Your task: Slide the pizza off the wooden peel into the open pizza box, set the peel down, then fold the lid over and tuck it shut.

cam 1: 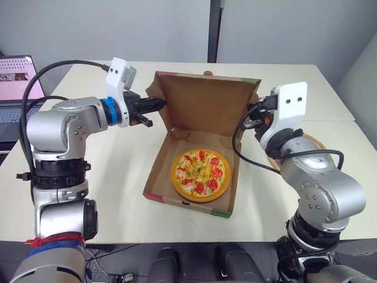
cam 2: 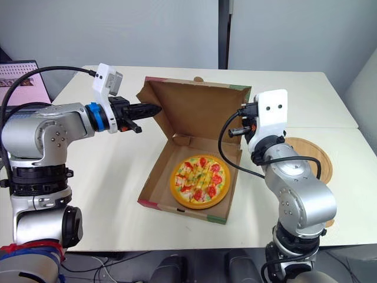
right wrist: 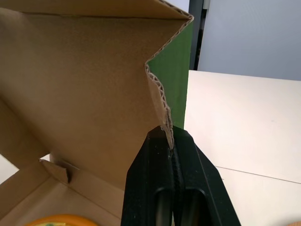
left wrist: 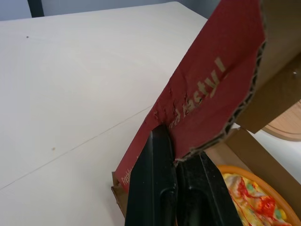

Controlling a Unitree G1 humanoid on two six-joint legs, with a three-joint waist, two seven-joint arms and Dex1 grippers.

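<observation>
The pizza (cam 1: 200, 175), with red and yellow toppings on an orange disc, lies inside the open cardboard box (cam 1: 158, 177). The box lid (cam 1: 206, 106) stands raised and leans forward over the base. My left gripper (cam 1: 159, 105) is shut on the lid's left side flap, whose red printed outside (left wrist: 202, 89) faces the left wrist camera. My right gripper (right wrist: 169, 137) is shut on the corrugated edge of the lid's right flap (right wrist: 162, 94). The round wooden peel (cam 2: 309, 154) lies flat on the table to the right of the box, partly hidden behind my right arm.
A laptop (cam 1: 15, 82) with a lit screen sits at the table's far left edge. A seam runs between two tabletops (cam 1: 330, 121) on the right. Bare table surface stretches behind and to the left of the box.
</observation>
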